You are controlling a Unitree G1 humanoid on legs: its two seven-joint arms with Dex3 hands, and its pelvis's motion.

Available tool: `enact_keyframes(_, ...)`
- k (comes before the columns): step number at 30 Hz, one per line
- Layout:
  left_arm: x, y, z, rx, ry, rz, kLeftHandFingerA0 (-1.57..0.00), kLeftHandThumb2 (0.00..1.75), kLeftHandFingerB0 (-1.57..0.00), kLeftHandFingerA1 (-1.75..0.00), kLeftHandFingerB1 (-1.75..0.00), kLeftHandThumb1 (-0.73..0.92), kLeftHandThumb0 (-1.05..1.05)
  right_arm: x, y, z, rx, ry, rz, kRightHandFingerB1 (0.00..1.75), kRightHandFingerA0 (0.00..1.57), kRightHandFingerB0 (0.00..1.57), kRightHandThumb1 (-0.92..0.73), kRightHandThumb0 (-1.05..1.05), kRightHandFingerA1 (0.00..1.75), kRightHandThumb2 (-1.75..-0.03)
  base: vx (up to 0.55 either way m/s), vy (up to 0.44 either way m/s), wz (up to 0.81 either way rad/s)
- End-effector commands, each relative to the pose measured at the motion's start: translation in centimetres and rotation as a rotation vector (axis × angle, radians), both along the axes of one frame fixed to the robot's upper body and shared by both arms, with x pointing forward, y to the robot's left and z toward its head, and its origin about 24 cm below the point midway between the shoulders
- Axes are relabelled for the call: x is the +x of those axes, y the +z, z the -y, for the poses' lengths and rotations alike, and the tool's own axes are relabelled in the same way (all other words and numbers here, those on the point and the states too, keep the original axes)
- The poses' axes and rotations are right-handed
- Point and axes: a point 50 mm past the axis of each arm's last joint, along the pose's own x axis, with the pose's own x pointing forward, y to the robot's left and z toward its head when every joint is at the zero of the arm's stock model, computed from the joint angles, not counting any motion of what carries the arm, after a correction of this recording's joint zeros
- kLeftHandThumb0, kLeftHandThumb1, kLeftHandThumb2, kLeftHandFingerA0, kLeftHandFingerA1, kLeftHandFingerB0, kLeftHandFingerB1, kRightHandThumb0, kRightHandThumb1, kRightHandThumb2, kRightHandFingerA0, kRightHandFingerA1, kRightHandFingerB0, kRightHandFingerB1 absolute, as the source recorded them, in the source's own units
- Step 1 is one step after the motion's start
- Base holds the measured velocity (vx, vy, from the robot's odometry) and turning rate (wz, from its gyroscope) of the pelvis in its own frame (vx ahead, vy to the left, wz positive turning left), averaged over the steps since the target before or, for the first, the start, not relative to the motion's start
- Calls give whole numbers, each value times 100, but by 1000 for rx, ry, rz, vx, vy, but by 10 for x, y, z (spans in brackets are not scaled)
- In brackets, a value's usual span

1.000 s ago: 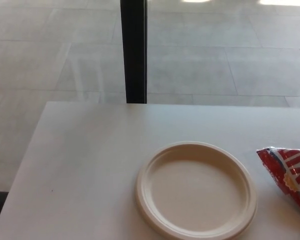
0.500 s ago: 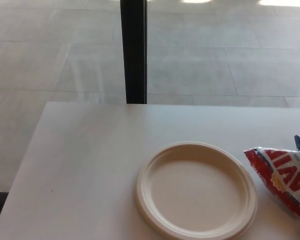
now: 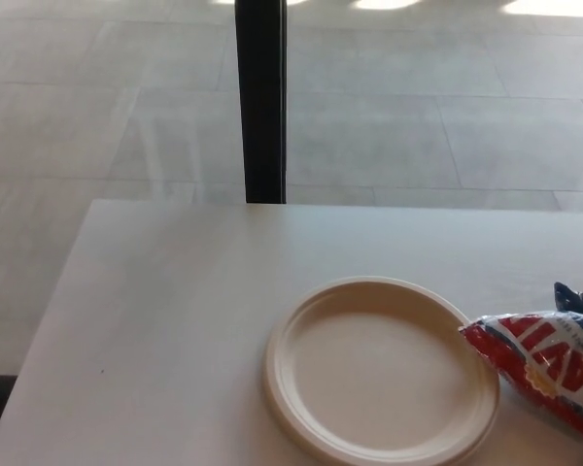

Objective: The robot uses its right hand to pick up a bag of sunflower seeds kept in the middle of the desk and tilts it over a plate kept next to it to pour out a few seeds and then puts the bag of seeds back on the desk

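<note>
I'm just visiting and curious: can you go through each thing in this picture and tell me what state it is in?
plate: upright on the desk, empty, no seeds in it.
bag of sunflower seeds: red, at the right edge, its tip over the plate's rim; held or not, cannot tell.
desk: white, bearing the plate.
Robot's hands: neither clearly shows.

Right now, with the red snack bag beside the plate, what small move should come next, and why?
Probably carry the red, white-lettered snack bag a little further left, so its end hangs over the middle of the round cream plate. Its tip only reaches the plate's right rim, and the plate looks empty. No robot hand clearly shows, so I cannot judge the grip.
</note>
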Motion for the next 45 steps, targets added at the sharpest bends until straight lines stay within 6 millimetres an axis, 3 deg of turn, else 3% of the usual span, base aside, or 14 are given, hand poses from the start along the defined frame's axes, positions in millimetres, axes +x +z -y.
enact_keyframes(1, -1, 5, -4, 38, -23, -7, -55, 61, -54, -56, -41, 68, -74, -19, -30, -5, 25, 11, -89, 149, 90, 78, -50, -17, 174, -101, 0, 0, 0)
enact_keyframes(7, 0, 5, -5, 39, -20, -6, -56, 61, -54, -56, -42, 68, -72, -21, -29, -3, 88, -44, -20, 143, 88, 79, -52, -22, 173, -102, 0, 0, 0)
enact_keyframes(8, -1, 5, -5, 30, -4, 8, -56, 60, -56, -58, -43, 67, -71, -22, -29, -2, 91, -62, 6, 115, 116, 94, -53, -28, 132, -111, 0, 0, 0)
enact_keyframes(10, -1, 4, -5, 30, -3, 3, -56, 61, -54, -56, -42, 68, -71, -22, -29, -2, 98, -74, 13, 133, 90, 83, -57, -22, 165, -105, 0, 0, 0)
enact_keyframes(12, -1, 5, -5, 41, -17, -9, -56, 61, -54, -55, -41, 69, -73, -22, -29, -3, 136, -115, 48, 97, 93, 90, -57, -22, 159, -94, 0, 0, 0)
enact_keyframes(16, -1, 6, -6, 44, -17, -12, -58, 61, -56, -58, -42, 68, -74, -19, -27, -6, 267, -236, 142, 97, 92, 90, -55, -19, 164, -91, 0, 0, 0)
enact_keyframes(18, -1, 5, -6, 37, -6, 0, -53, 93, -48, -64, -55, 52, -72, -17, -24, -11, 326, -264, 199, 123, 91, 83, -58, -19, 175, -90, 0, 0, 0)
enact_keyframes(19, -2, 5, -6, 35, -4, -1, -56, 60, -53, -55, -41, 67, -71, -16, -23, -13, 337, -275, 219, 99, 92, 87, -60, -21, 175, -85, 0, 0, 0)
enact_keyframes(27, -5, 7, -6, 44, -22, -9, -55, 61, -52, -55, -41, 69, -73, 3, 5, -31, 432, -295, 371, 120, 120, 102, -44, -21, 135, -105, 0, 0, 0)
enact_keyframes(29, -5, 7, -7, 49, -27, -11, -55, 61, -53, -55, -41, 69, -73, 8, 12, -34, 431, -302, 377, 149, 93, 83, -53, -17, 175, -96, 0, 0, 0)
enact_keyframes(31, -4, 7, -7, 54, -24, -15, -58, 61, -55, -55, -41, 68, -72, 12, 20, -36, 433, -306, 400, 121, 119, 100, -47, -25, 135, -104, 0, 0, 0)
enact_keyframes(34, -5, 7, -7, 47, 3, -5, -59, 61, -55, -57, -42, 68, -73, 17, 32, -39, 438, -306, 434, 120, 120, 99, -47, -25, 135, -103, 0, 0, 0)
enact_keyframes(35, -5, 6, -7, 41, 22, 9, -59, 60, -56, -57, -41, 67, -71, 19, 35, -40, 443, -301, 442, 147, 92, 79, -55, -19, 175, -94, 0, 0, 0)
enact_keyframes(45, -6, 6, -7, 40, 47, 14, -60, 60, -59, -56, -42, 65, -70, 26, 62, -41, 479, -293, 535, 154, 95, 85, -46, -19, 175, -117, 0, 0, 0)
